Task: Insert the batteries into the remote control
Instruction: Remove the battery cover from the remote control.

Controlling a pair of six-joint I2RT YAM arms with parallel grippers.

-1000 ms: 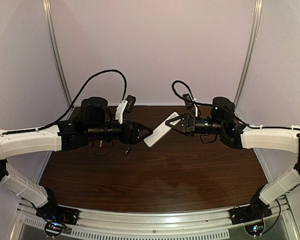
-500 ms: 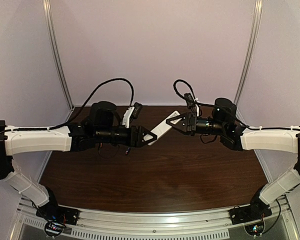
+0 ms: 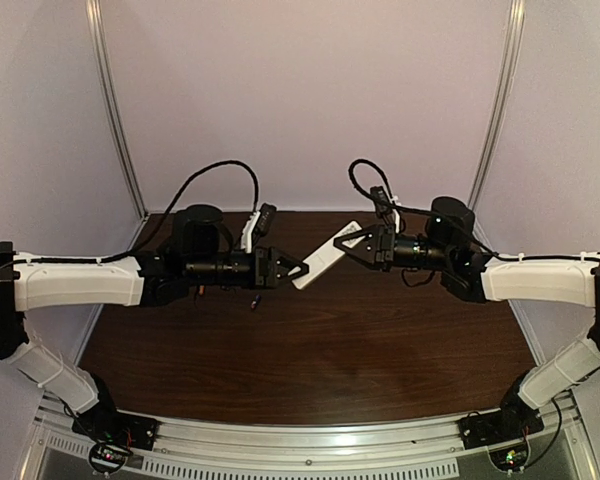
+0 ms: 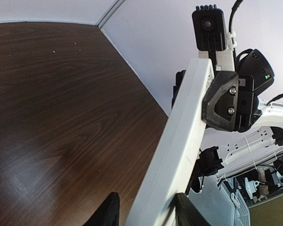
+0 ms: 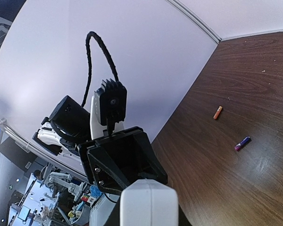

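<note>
Spanning the air above the brown table, the remote control hangs between the two grippers. It is probably held there to be handed across or steadied at both ends for loading. The right gripper is clamped on the end nearest it. The left gripper straddles the opposite end, though I cannot tell whether its fingers have pinched it. The orange-red battery and the bluish-purple battery lie apart on the wood below the left wrist.
</note>
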